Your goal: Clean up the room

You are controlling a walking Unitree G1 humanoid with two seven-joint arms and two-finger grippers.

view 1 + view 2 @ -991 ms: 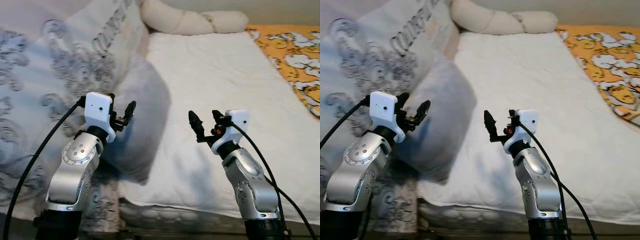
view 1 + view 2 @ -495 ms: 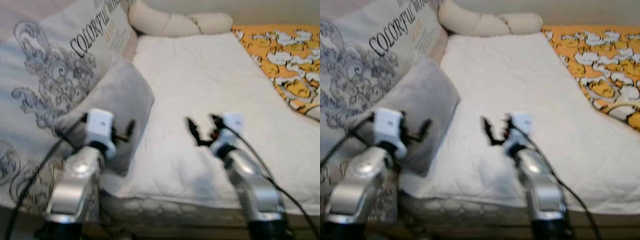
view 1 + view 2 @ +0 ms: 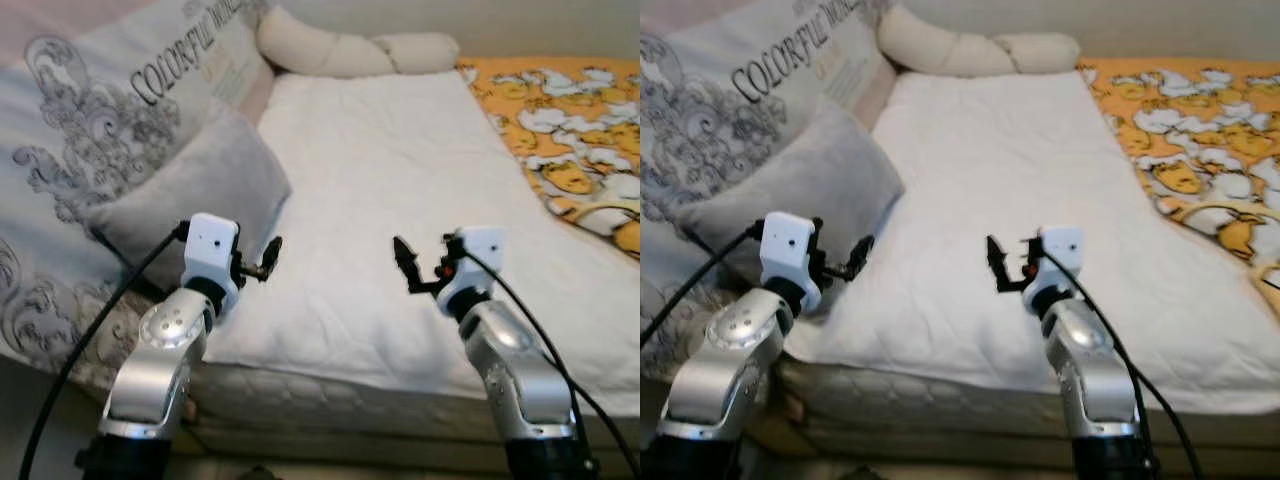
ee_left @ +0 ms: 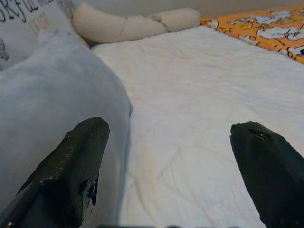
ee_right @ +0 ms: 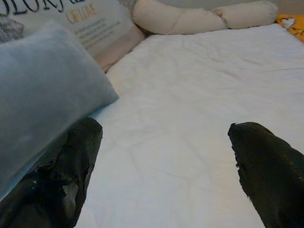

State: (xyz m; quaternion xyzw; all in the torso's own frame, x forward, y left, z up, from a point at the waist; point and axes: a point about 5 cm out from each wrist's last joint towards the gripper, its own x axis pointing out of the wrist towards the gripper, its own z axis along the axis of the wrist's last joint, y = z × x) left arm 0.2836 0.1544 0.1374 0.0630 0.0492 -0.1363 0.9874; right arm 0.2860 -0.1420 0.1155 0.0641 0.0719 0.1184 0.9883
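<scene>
I hold both arms raised over the near edge of the white quilted bed (image 3: 400, 150). My left gripper (image 3: 255, 262), jaws spread and empty, hovers at seven o'clock, just beside the plain grey pillow (image 3: 190, 190). My right gripper (image 3: 425, 265), jaws likewise spread with nothing between them, hangs at five o'clock above bare sheet. A large printed cushion lettered "COLORFUL" (image 3: 90, 120) leans at ten o'clock, a cream bolster (image 3: 350, 52) lies at twelve, and an orange patterned blanket (image 3: 570, 130) covers two o'clock.
</scene>
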